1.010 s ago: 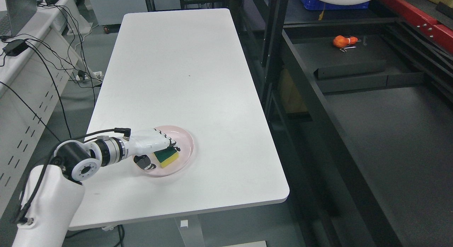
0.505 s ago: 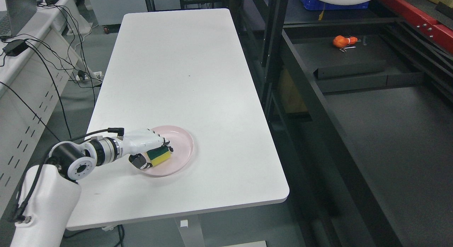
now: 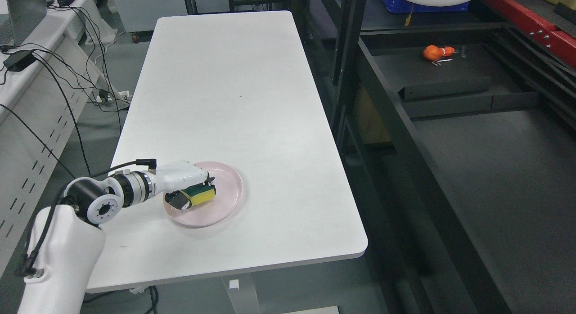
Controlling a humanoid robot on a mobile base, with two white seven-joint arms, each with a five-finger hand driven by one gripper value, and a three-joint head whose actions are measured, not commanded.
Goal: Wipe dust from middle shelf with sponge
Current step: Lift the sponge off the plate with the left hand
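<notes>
From the head camera, you are looking down on a long white table with a dark shelf unit running along its right side. Your left arm enters from the lower left, and the left hand sits over a pink plate near the table's front left corner. The fingers curl over the top of a sponge while the thumb presses its near end, so the hand is closed around it in a pinch from both sides. The sponge is over the left half of the plate; whether it touches the plate cannot be told. It is gripped this way, probably, so that one broad face stays free for wiping. Its green scouring layer faces up under the fingers and its yellow foam faces the camera. Its long axis runs roughly from lower left to upper right, in line with the forearm, its free end pointing toward the shelf unit. A small orange object lies far back on the shelf. Your right arm is out of view.
</notes>
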